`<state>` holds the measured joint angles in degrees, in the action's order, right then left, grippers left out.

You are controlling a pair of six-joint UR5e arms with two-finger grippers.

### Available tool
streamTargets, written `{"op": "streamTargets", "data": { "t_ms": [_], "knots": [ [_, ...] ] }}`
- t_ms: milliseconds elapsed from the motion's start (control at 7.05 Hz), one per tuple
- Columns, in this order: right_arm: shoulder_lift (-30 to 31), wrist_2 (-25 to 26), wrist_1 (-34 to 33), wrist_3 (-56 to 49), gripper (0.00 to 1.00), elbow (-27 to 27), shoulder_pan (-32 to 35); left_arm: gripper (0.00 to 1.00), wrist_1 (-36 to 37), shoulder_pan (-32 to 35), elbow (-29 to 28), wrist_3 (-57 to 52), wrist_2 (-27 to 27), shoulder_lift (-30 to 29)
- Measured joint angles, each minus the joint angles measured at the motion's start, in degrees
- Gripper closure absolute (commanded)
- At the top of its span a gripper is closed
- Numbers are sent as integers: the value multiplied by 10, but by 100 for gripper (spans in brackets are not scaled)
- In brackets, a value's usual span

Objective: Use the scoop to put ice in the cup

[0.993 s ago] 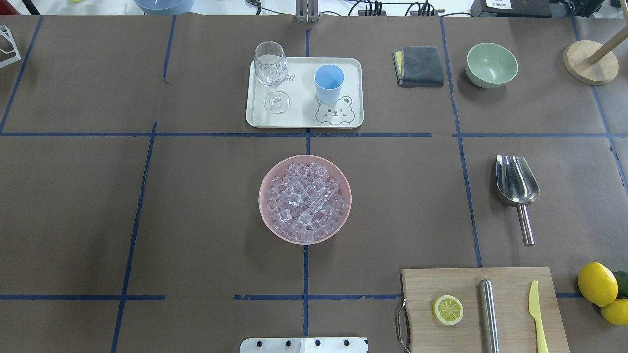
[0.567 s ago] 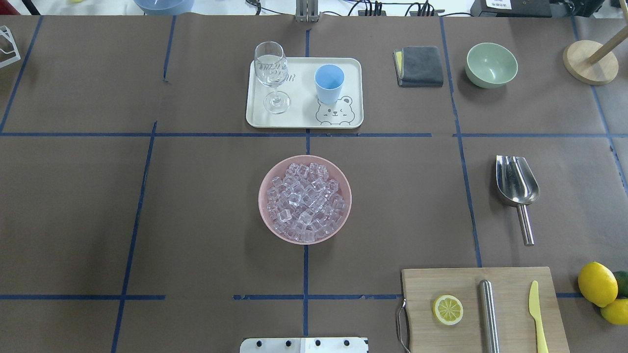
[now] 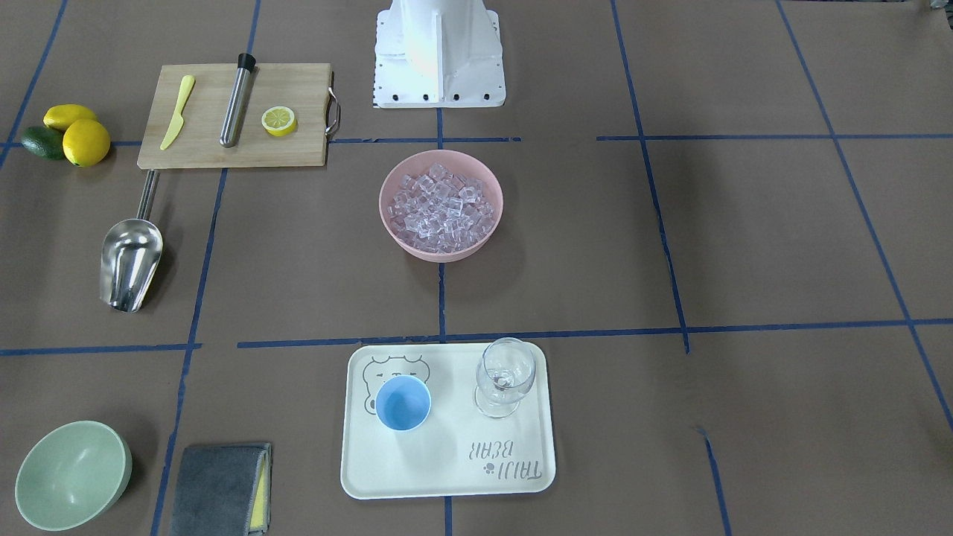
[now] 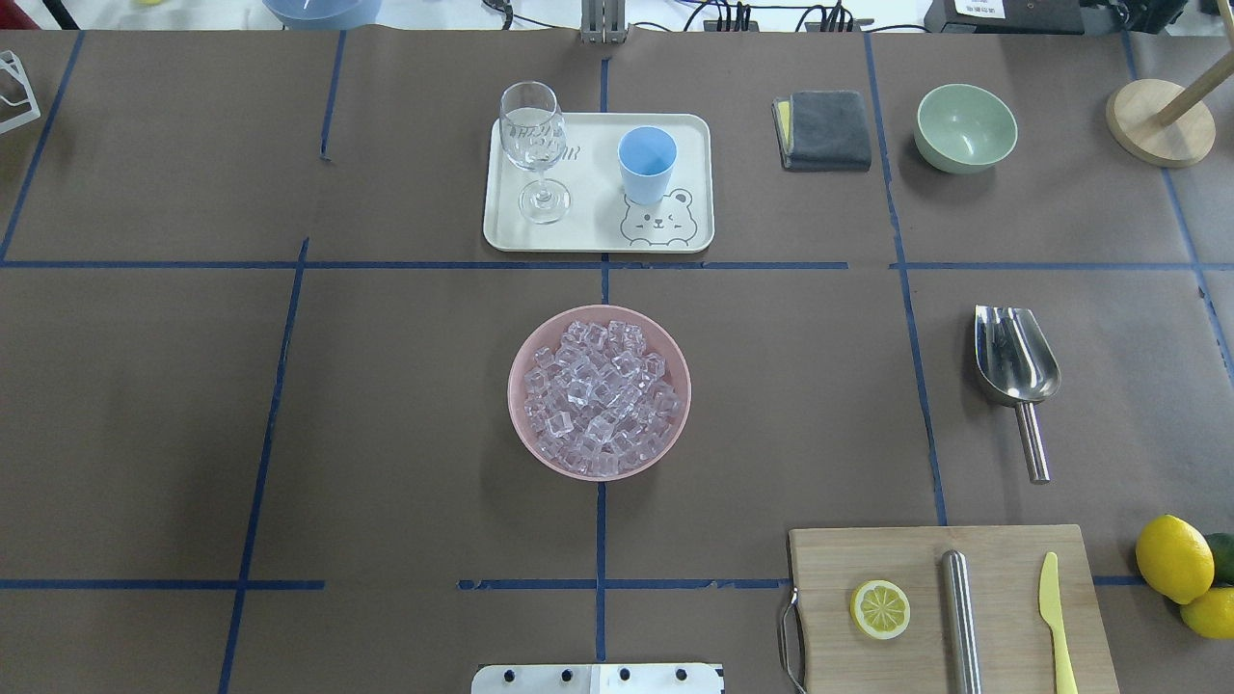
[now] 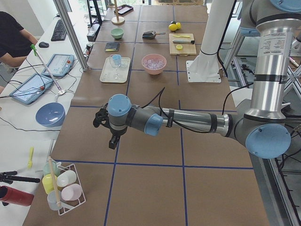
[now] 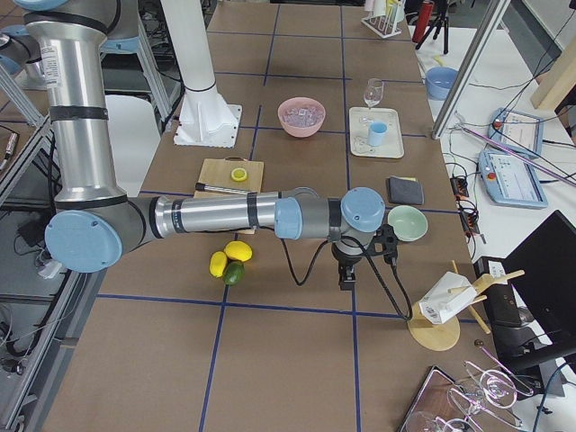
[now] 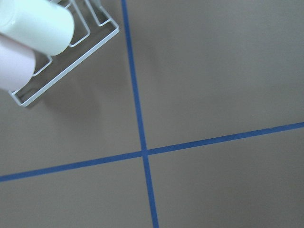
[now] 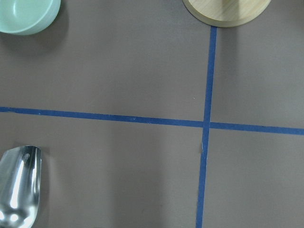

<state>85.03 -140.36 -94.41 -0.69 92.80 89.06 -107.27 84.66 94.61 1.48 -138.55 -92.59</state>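
Note:
The ice (image 4: 598,390) is a heap of clear cubes in a pink bowl (image 4: 521,366) at the table's middle. The light-blue cup (image 4: 647,162) stands upright and empty on a cream tray (image 4: 593,236) behind the bowl. The steel scoop (image 4: 1014,361) lies on the table at the right, handle toward the robot; its trough shows in the right wrist view (image 8: 16,190). My left gripper (image 5: 112,140) hangs over bare table far to the left. My right gripper (image 6: 346,277) hangs far to the right, beyond the scoop. Whether either is open or shut I cannot tell.
A wine glass (image 4: 533,145) stands on the tray beside the cup. A grey cloth (image 4: 827,128), green bowl (image 4: 965,126) and wooden stand (image 4: 1160,120) sit back right. A cutting board (image 4: 950,607) and lemons (image 4: 1172,557) lie front right. A wire rack (image 5: 63,186) stands far left.

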Motion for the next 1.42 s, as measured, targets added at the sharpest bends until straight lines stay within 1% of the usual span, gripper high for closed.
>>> {"op": "streamTargets", "data": {
  "t_ms": [284,567,851,993,1134,1276,1418],
  "knots": [
    [-12,-6,-2,1,0,13,-1,0,-37,-75,34,-1,-3,-37],
    [-5,-9,-1,0,0,26,-3,0,-66,-150,57,14,-3,-70],
    [3,-10,0,4,0,44,-21,0,-70,-246,55,89,0,-142],
    [4,-7,0,30,0,59,-45,0,-71,-297,54,128,3,-173],
    [5,5,0,94,0,86,-79,0,-73,-329,56,154,4,-196],
    [6,19,1,164,0,110,-114,0,-78,-342,60,162,5,-206],
    [11,31,20,230,0,126,-147,0,-89,-346,62,163,6,-211]
  ]
}}
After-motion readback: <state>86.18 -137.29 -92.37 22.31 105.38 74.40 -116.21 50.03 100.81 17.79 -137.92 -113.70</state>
